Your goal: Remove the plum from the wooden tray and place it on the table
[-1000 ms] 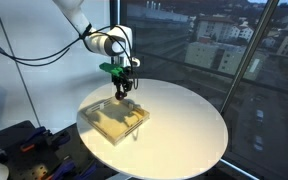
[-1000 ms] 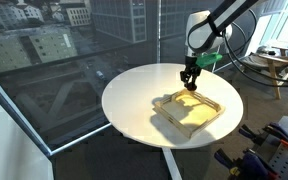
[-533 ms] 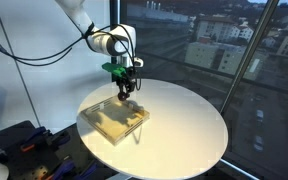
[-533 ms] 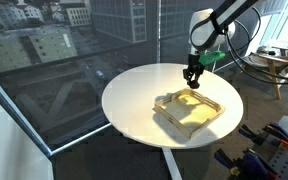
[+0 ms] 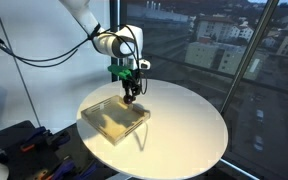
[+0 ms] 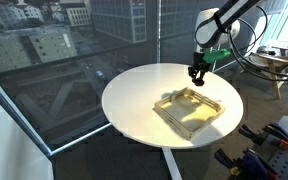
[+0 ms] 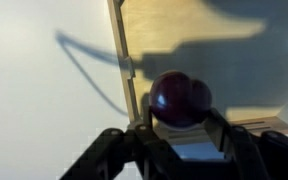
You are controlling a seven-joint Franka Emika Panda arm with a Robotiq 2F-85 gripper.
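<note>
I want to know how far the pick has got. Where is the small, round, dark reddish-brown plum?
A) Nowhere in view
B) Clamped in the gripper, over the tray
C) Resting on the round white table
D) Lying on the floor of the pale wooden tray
B: in the wrist view the plum sits between the fingers of the gripper, with the pale wooden tray beneath it.

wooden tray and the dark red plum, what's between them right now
Nothing. The round dark-red plum is clamped in the gripper, clear of the pale square wooden tray; the wrist view shows only bare wood beneath.
</note>
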